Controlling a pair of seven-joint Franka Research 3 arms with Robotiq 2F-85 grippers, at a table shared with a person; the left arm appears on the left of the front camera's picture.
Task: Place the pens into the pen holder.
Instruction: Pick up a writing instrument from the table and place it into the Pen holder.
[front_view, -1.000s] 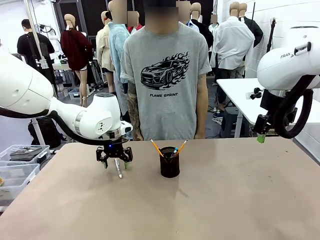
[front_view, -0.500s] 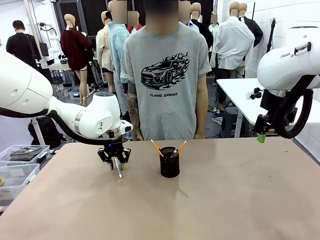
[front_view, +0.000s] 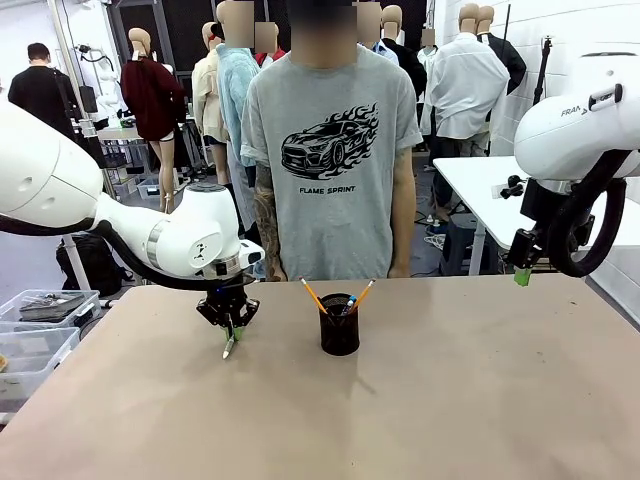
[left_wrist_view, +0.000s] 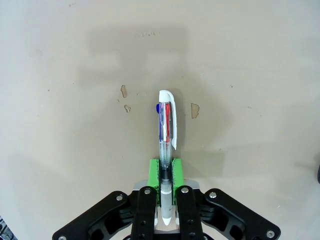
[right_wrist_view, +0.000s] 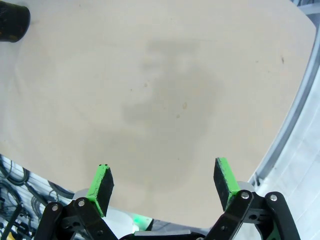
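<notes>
Left claw (front_view: 231, 328) pressed together on a pen (front_view: 229, 345), pointing straight down over the bench (front_view: 450, 400). White round arm reaching in low from the left side, bent, with the wrist right above the claw.

From the left wrist: green pads (left_wrist_view: 154, 171) squeezing the thin, straight pen (left_wrist_view: 167, 127) from both sides. See-through plastic body, red and blue bits inside, white clip end sticking out past the pads. Close over the bench; touching it or not, hard to tell. Smooth tan bench top with a few small chipped spots.

Right claw (front_view: 520, 270) hanging high at the right edge, spread wide, nothing between its fingers (right_wrist_view: 103, 181).

Black mesh pen holder (front_view: 340, 330), round like a cup, standing near the held pen on its right. Two orange-yellow pencils (front_view: 313, 296) leaning out of the top.

Person (front_view: 330, 150) in a grey shirt standing behind the bench.
</notes>
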